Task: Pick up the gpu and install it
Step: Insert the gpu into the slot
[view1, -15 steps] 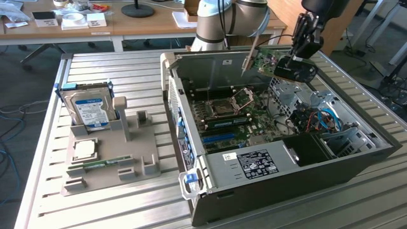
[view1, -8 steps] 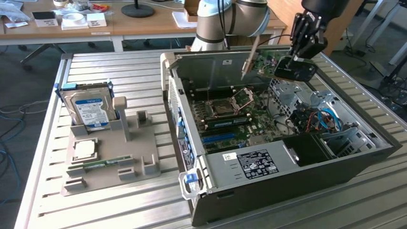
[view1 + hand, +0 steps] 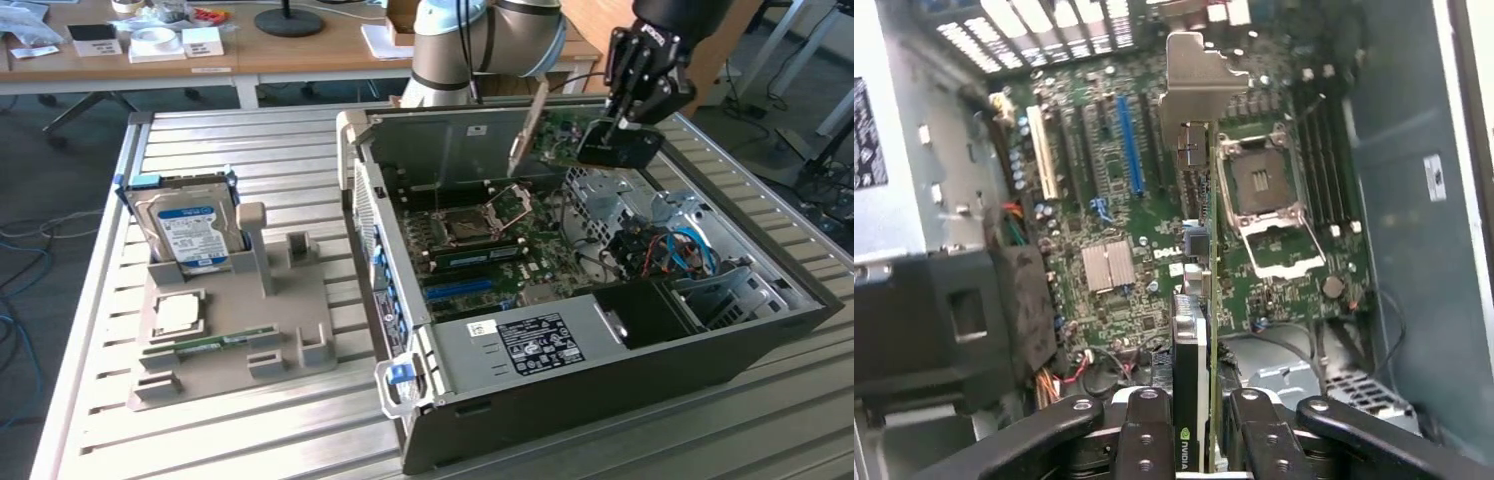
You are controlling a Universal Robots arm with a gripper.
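My gripper hangs above the open computer case, shut on the gpu. The card is a green board with a black cooler block and a long silver end bracket that slants down toward the motherboard. In the wrist view the gpu stands edge-on between my fingers, its silver bracket farthest from the camera. Below it lies the green motherboard with a blue slot, a white slot and the open CPU socket. The card floats clear of the slots.
A grey fixture at the exterior view's left holds a silver hard drive with a blue label, a CPU and a memory stick. The case walls, power supply and drive cage with cables ring the motherboard.
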